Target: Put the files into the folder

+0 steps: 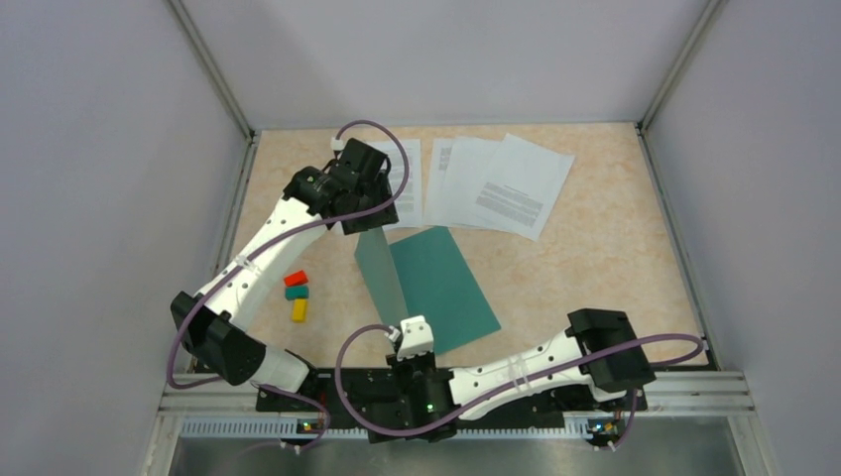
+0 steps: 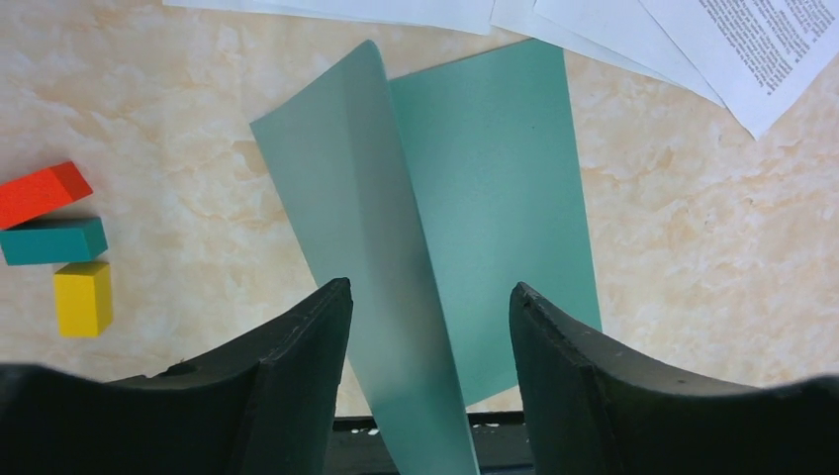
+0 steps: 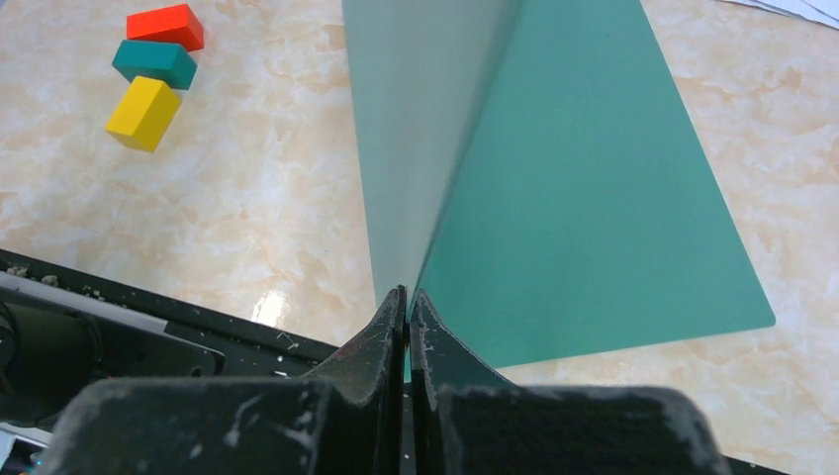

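Note:
The teal-green folder (image 1: pixel 441 283) lies mid-table with its front cover (image 1: pixel 379 270) lifted upright. My right gripper (image 1: pixel 413 335) is shut on the folder cover's near edge; in the right wrist view the thin cover (image 3: pixel 416 129) runs up out of the gripper (image 3: pixel 408 297). My left gripper (image 2: pixel 430 307) is open. It hangs over the cover's far end (image 2: pixel 366 208), which passes between its fingers without touching either. The files (image 1: pixel 501 183), several white printed sheets, lie fanned out behind the folder. One sheet (image 1: pixel 405 188) is partly under the left arm.
Red (image 1: pixel 296 279), teal (image 1: pixel 297 293) and yellow (image 1: pixel 299 309) blocks lie in a column left of the folder. The enclosure's walls stand close to the table's left, right and far sides. A black rail (image 1: pixel 476 397) runs along the near edge.

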Robot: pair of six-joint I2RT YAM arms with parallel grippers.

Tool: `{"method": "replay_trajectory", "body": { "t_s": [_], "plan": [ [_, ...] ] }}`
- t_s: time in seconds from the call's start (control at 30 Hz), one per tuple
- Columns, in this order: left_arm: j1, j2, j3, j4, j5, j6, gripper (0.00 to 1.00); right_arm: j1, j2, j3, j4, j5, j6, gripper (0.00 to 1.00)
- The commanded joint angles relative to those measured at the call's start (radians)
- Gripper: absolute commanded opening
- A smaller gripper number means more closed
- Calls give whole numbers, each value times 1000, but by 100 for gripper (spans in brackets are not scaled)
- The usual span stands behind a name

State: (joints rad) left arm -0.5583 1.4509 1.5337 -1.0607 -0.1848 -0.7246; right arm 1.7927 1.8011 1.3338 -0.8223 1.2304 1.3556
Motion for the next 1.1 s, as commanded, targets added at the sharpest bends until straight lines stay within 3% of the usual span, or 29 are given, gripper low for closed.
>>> {"method": "replay_trajectory", "body": {
  "t_s": [0.0,0.23,0.27,0.4,0.5,0.6,0.73,0.9,1.07],
  "plan": [
    [-3,-16,3,0,-43,19,60,18,14,57,-58,37,-26,0],
    [-2,-28,-3,11,-30,54,27,29,-7,58,-81,23,-31,2],
    [-2,-33,-7,12,-26,56,22,30,-10,59,-81,16,-37,11],
    [-3,-66,-24,18,-10,72,6,46,-44,78,-79,-17,-93,67],
    [-2,-90,-27,21,15,79,0,46,-90,90,-22,-93,-225,85],
    [-2,-123,-42,55,59,81,0,47,-176,64,89,-218,-355,89],
    [0,-170,-64,110,110,54,0,46,-337,-38,184,-317,-385,92],
    [-1,-173,-66,156,212,-23,0,-12,-549,-167,187,-366,-302,99],
    [8,-198,-139,270,268,-148,0,-179,-676,-276,117,-471,-206,99]
  ]
}}
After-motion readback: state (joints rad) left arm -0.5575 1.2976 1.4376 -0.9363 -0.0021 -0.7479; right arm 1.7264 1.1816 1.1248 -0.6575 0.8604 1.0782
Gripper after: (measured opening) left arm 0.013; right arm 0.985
